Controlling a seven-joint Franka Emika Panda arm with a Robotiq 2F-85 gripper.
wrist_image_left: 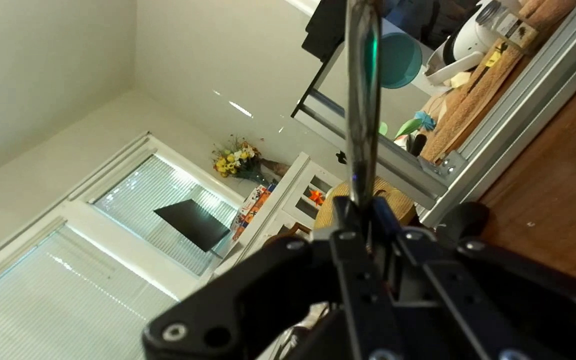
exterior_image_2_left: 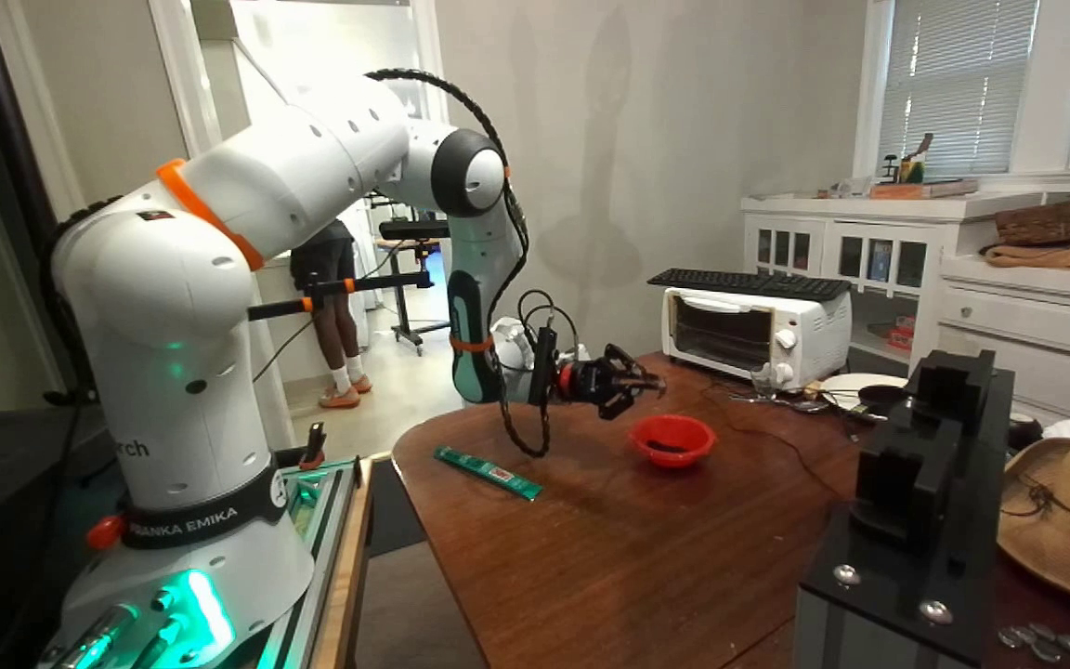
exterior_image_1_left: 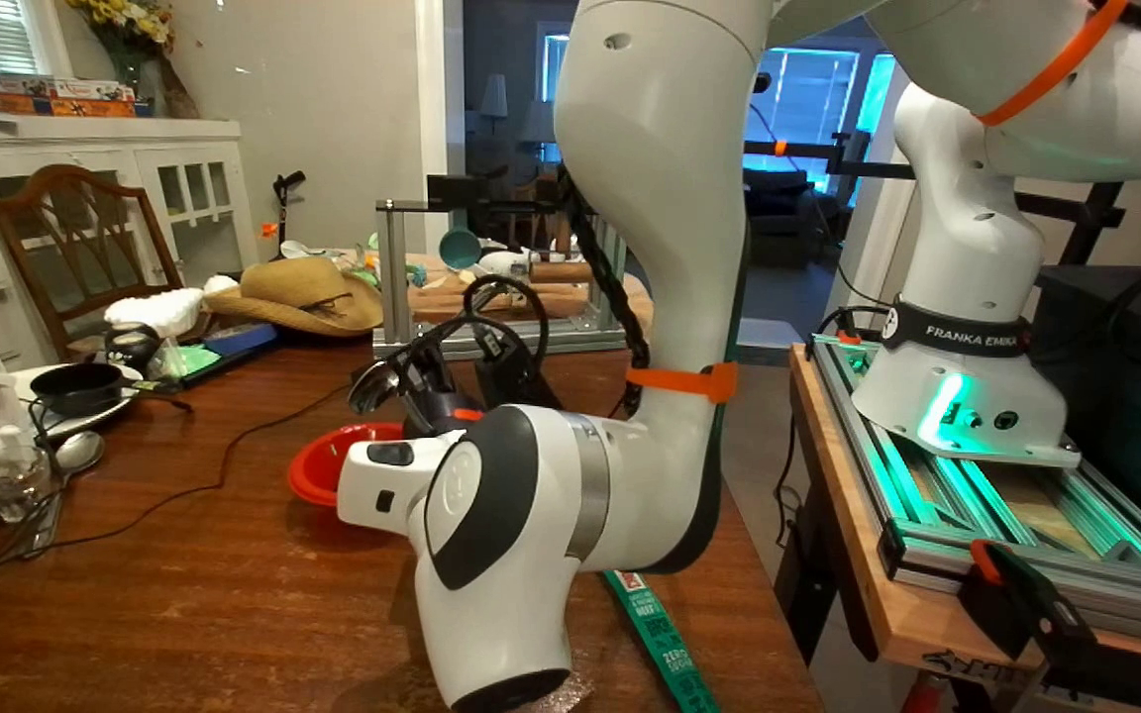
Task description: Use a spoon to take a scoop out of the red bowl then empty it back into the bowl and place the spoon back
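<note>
1. Spoon [wrist_image_left: 363, 110]: located between the jaws, raised off the table [exterior_image_2_left: 628, 548]. Its visible length runs away from the fingertips [wrist_image_left: 382, 215] and out of the wrist view.
2. Relation to the red bowl [exterior_image_2_left: 695, 441]: the spoon is above rim level and apart from it; whether it is directly over the red bowl is not established.
3. Handling, as judged: light, stiff metal, not fragile. The glossy surface is liable to slip or roll in a narrow pinch, more so under a loaded scoop.
4. Recommended hold: on the handle, well back from the head, squarely across its flats to resist twisting. The part now gripped is the handle.
5. Jaws: drawn together, parted only by the spoon's thickness and clenched on it. No contact with the red bowl or table is observed.
</note>
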